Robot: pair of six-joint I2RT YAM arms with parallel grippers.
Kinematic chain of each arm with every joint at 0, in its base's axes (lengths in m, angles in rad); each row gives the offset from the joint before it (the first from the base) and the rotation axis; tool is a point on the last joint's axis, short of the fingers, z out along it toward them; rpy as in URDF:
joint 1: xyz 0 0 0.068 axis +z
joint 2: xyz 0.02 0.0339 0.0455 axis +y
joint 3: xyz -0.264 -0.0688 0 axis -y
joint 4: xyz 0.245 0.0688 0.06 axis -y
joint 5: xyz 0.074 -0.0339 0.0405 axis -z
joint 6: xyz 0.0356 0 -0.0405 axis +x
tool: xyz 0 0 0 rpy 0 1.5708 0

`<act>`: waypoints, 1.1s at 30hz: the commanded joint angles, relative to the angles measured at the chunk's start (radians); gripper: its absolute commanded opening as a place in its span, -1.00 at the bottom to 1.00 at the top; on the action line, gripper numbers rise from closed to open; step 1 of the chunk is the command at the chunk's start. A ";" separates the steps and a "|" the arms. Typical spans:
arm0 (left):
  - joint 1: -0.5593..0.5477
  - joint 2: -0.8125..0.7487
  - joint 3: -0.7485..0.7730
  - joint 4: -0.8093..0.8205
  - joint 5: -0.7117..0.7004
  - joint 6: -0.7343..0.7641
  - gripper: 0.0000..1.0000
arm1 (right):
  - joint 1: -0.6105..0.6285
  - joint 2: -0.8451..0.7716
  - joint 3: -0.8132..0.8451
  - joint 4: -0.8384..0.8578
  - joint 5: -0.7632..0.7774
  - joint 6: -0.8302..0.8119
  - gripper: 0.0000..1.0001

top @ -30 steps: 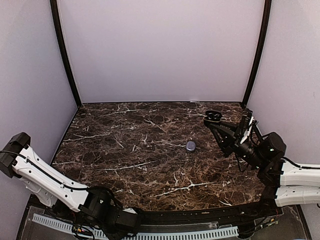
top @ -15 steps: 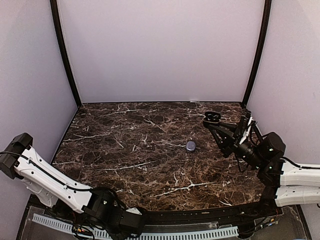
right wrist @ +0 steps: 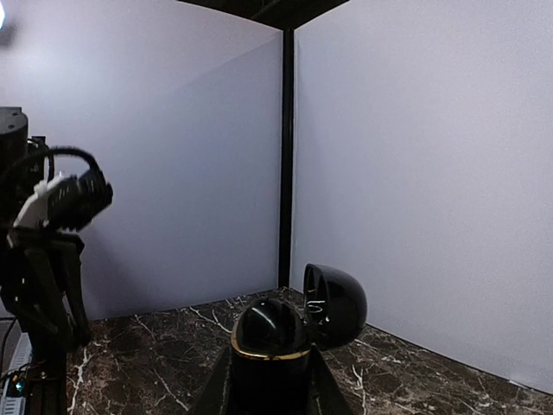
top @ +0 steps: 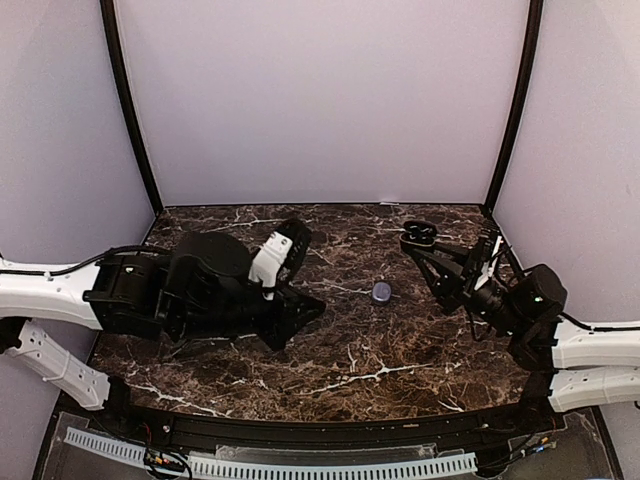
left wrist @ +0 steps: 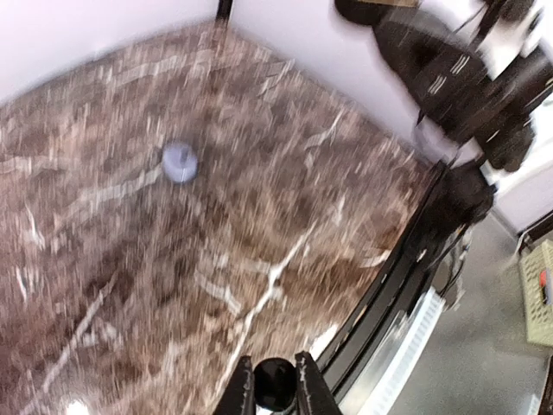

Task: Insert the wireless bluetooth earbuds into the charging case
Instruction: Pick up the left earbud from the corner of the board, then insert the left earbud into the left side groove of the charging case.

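A pale purple earbud (top: pixel 381 291) lies alone on the dark marble table (top: pixel 240 370); in the blurred left wrist view the earbud (left wrist: pixel 180 162) shows far ahead. My left gripper (top: pixel 316 308) hovers over the table's middle, left of that bud. Its fingers are shut on a small dark round earbud (left wrist: pixel 275 385). At the back right, my right gripper (top: pixel 423 247) holds the black charging case (top: pixel 420 233) upright above the table. The case (right wrist: pixel 270 333) has a gold rim, and its lid (right wrist: pixel 335 303) is swung open to the back.
Pale walls and black corner posts (top: pixel 128 110) close in the table on three sides. A black rail (top: pixel 330 432) and a white slotted duct (top: pixel 300 468) run along the near edge. The right arm (left wrist: pixel 458 78) shows at the left wrist view's upper right.
My left arm has swung from the near left corner out over the table's middle. The right gripper with the case has shifted slightly left.
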 commanded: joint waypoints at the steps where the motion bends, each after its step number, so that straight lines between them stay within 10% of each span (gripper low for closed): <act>1: 0.002 -0.083 -0.022 0.467 -0.085 0.302 -0.91 | -0.010 0.036 0.008 0.202 -0.100 -0.054 -1.00; 12: 0.080 0.009 0.027 0.870 0.045 0.389 -0.94 | -0.008 0.178 0.049 0.383 -0.199 -0.074 -1.00; 33: 0.343 0.212 0.044 1.040 0.479 0.269 -1.00 | -0.106 0.552 0.149 0.672 -0.250 0.078 -1.00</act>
